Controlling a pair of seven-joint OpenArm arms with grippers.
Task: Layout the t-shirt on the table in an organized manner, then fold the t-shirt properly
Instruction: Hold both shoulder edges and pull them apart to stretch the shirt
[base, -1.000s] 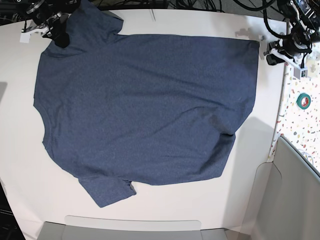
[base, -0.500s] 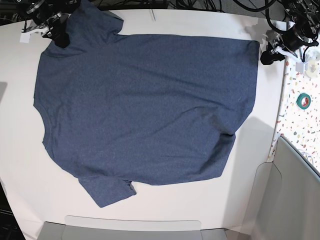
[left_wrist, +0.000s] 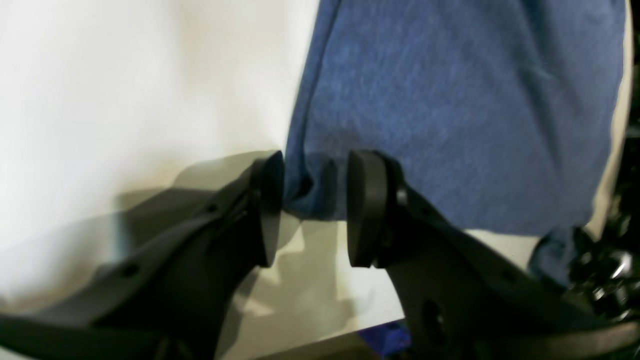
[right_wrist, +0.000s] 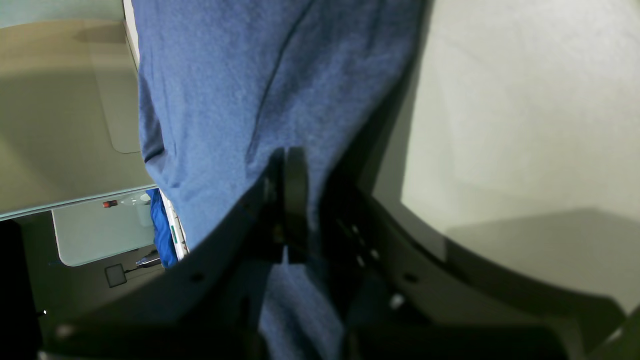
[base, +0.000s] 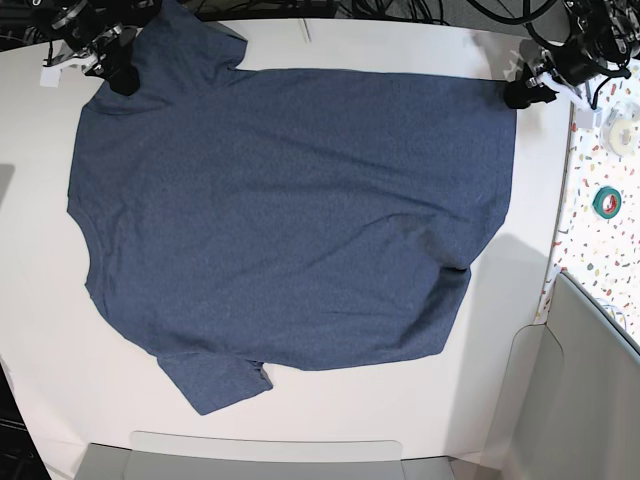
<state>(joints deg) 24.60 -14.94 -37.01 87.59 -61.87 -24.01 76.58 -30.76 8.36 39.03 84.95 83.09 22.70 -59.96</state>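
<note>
1. On the table (base: 330, 45), in the base view, the t-shirt (base: 290, 210) lay spread nearly flat — one hem corner tucked under, no fold begun; its lettering was hidden.
2. In the left wrist view, the left gripper (left_wrist: 312, 207) stood with jaws apart astride a hem corner; contact was blurred.
3. In the right wrist view, the right gripper (right_wrist: 290, 210) was clamped on shirt fabric — which part was unclear.
</note>
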